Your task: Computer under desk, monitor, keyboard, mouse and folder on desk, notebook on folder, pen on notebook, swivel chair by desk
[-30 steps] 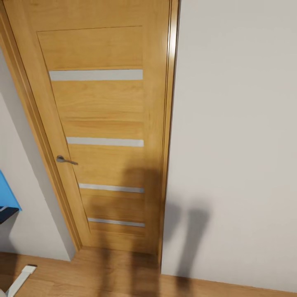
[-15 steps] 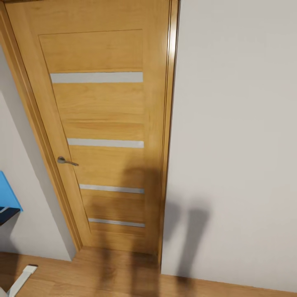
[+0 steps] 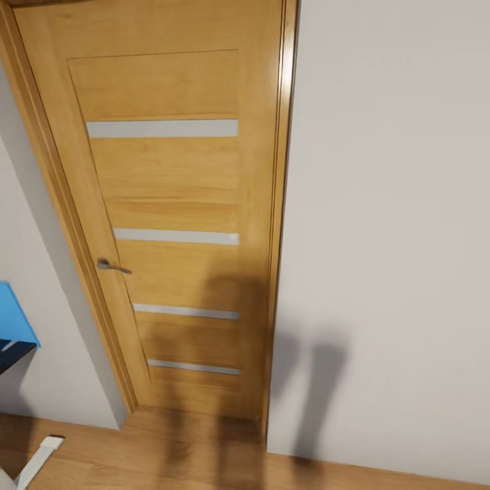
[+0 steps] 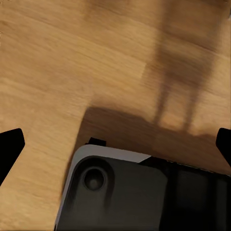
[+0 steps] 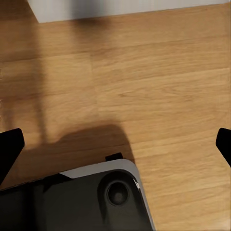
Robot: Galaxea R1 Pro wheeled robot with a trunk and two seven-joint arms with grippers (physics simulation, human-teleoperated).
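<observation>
view: head camera faces a closed oak door (image 3: 173, 224) with frosted strips and a lever handle (image 3: 111, 265); plain white wall (image 3: 388, 224) to its right, wood floor (image 3: 170, 452) along the bottom.
folder: a bright blue sliver with a dark edge at the far left border looks like part of the desk, not the folder. Mostly cropped, so treat that as a guess.
other task things: none identifiable here. The white bar (image 3: 37, 459) low on the left is unclear.
left gripper: left gripper (image 4: 115, 144) spread wide, fingertips (image 4: 10, 144) at opposite borders of the wrist picture, nothing between them. It points down at bare floor with the robot's dark base (image 4: 125, 192) below it.
right gripper: right gripper (image 5: 115, 144) likewise wide apart and empty, over floor and the base corner (image 5: 101, 197).
step: my read is you're in transit, turning to find the workspace.
how to do it well: yaw the base toward the robot's left until the blue piece sits mid-picture. Keep both arms tucked as they are. Mind the door frame and wall when rotating; you're close. Don't reach until chair and desk are fully in view.
risk: clipping the white bar on the floor with the base.
</observation>
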